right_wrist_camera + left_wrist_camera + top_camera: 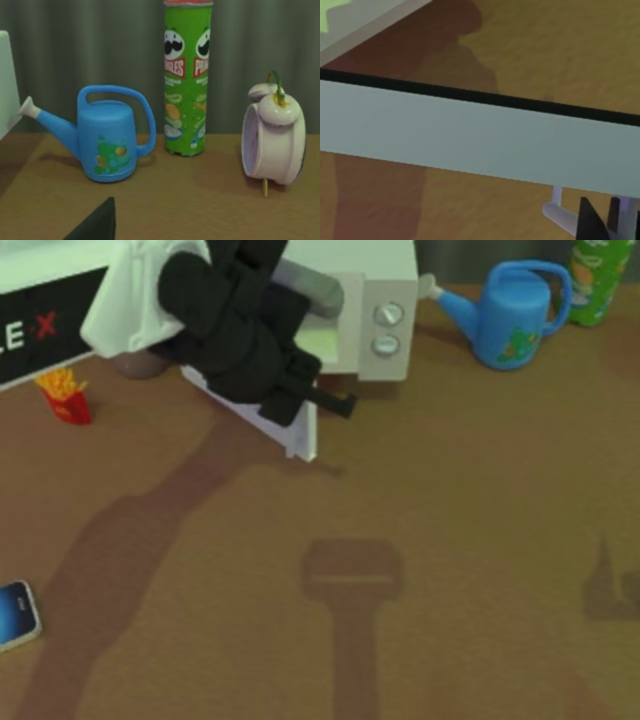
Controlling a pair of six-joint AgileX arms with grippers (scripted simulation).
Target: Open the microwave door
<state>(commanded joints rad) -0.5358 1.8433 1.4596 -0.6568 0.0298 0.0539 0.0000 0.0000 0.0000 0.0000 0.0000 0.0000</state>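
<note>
Plainly the flat pale white-green microwave door (300,435) stands swung out, upper middle of the top view, left gripper (335,402) at its handle, grip unclear; behind, the boxy pale microwave (385,300) shows its cavity.

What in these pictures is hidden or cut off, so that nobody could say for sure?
- Top view: the left arm covers most of the microwave door and the microwave cavity.
- Left wrist view: the door crosses the middle of the frame; its handle is cut by the edge.
- Top view: the phone and green can are cropped.
- Right gripper: barely visible.
</note>
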